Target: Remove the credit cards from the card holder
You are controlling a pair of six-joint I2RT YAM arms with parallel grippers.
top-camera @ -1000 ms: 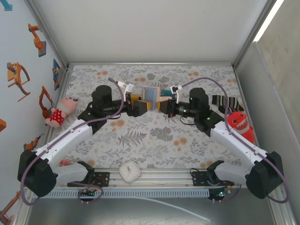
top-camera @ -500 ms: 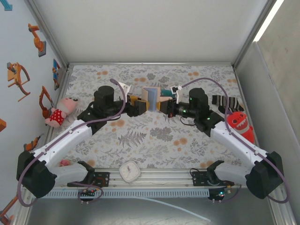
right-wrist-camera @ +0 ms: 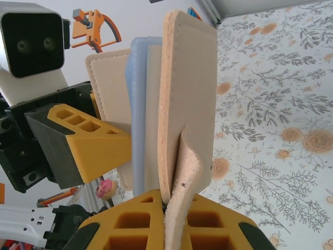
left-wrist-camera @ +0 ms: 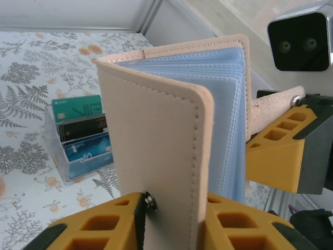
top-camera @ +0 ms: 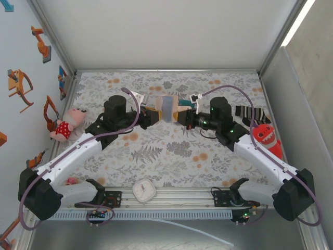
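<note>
Card holder (top-camera: 167, 107) held up off the flowery surface (top-camera: 171, 156) near the far middle, standing on edge and half open, tan outside with pale blue sleeves inside. Left fingers (left-wrist-camera: 104, 224) closing on one tan cover, right fingers (right-wrist-camera: 135, 221) pressed tight on the other cover and its strap. Clear stand (left-wrist-camera: 57, 156) of teal, black and blue cards (left-wrist-camera: 83, 133) down on the surface, apart from the card holder.
</note>
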